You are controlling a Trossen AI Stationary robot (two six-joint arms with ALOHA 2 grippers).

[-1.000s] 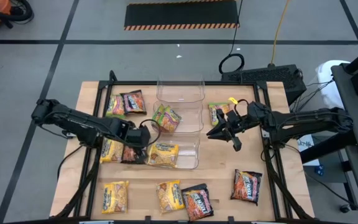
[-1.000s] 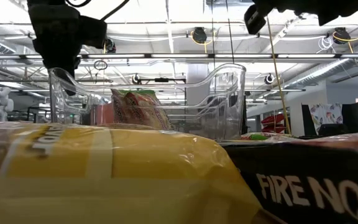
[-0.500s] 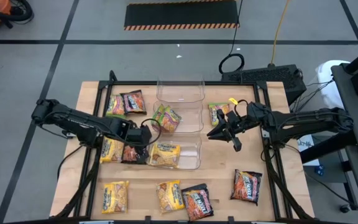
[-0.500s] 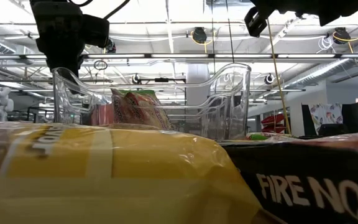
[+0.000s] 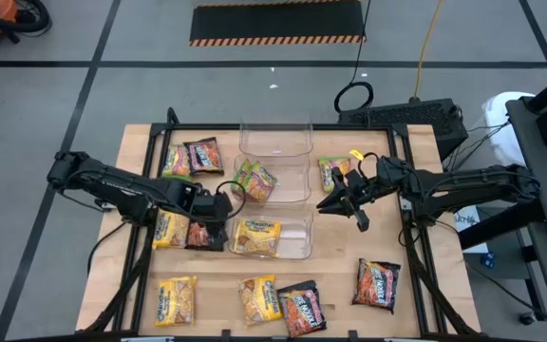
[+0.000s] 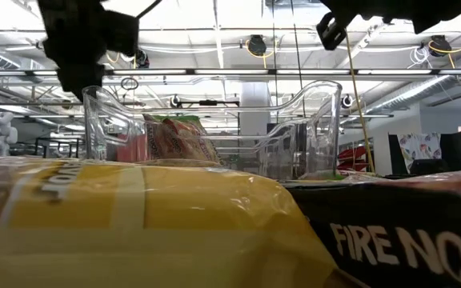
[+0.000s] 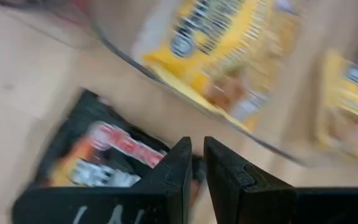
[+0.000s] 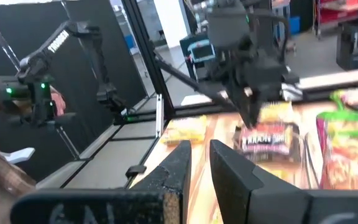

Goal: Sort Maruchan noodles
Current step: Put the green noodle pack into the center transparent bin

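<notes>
Three clear bins stand in a column at mid-table. The far bin (image 5: 275, 138) has no packet in it, the middle bin (image 5: 291, 180) holds a green-yellow packet (image 5: 254, 180), and the near bin (image 5: 292, 237) holds a yellow packet (image 5: 254, 237). My left gripper (image 5: 220, 217) is shut at the near bin's left end, above a dark packet (image 7: 98, 162) lying flat on the table. My right gripper (image 5: 323, 206) hangs shut and holds nothing, right of the bins, level and pointing left. Other Maruchan noodle packets lie flat around the table. My left gripper pushes the near bin's left end wall (image 6: 94, 120) with its shut fingers (image 7: 225, 171). It comes slanting down from the table's left. Nothing is between the fingers. The bin stands flat on the table with the yellow packet inside.
Packets on the wood: green-yellow (image 5: 176, 161) and dark (image 5: 204, 155) at far left, yellow (image 5: 171, 230) left, yellow (image 5: 176, 299), yellow (image 5: 259, 299) and dark (image 5: 302, 307) near, dark (image 5: 378, 283) near right, green-yellow (image 5: 332, 173) right. A frame post stands at each side.
The near bin, with its yellow packet, has slid along the table toward the right edge. My left gripper has tipped toward the bin while its hand stayed in place.
</notes>
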